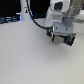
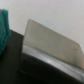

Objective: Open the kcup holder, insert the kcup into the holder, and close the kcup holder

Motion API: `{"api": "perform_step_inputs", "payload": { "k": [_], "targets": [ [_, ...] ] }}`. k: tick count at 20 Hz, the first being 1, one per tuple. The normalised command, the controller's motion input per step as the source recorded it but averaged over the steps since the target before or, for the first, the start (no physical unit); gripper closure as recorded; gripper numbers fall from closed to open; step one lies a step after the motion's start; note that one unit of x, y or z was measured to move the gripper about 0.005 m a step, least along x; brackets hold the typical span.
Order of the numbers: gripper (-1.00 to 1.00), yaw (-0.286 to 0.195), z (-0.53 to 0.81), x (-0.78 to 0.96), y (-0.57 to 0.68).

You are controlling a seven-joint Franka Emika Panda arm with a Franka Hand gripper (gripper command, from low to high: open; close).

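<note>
Exterior view is showing the white arm (image 1: 59, 12) reaching down at the upper right of the pale table (image 1: 30, 57), with a dark cable (image 1: 34, 20) looping behind it. Its pincer (image 1: 61, 36) is the small dark boxy thing with green flecks (image 1: 61, 39), which is hanging in the air at the end of the arm; blur is keeping me from saying whether the pincer is spread, pressed together or pinching anything. The kcup itself is not making itself out in either picture.

Wrist view is showing a pale grey flat panel (image 2: 52, 44) tilting above a dark, glossy edge (image 2: 45, 62), with a teal-green patch (image 2: 5, 25) sitting beside it at one border. Everything there is looking heavily blurred.
</note>
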Motion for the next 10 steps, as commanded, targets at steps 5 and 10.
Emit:
{"api": "perform_step_inputs", "payload": {
  "k": [5, 10],
  "targets": [
    [-1.00, 0.093, 0.04, -0.44, 0.50],
    [-1.00, 0.054, 0.07, -0.43, 0.64]
  ]
}}
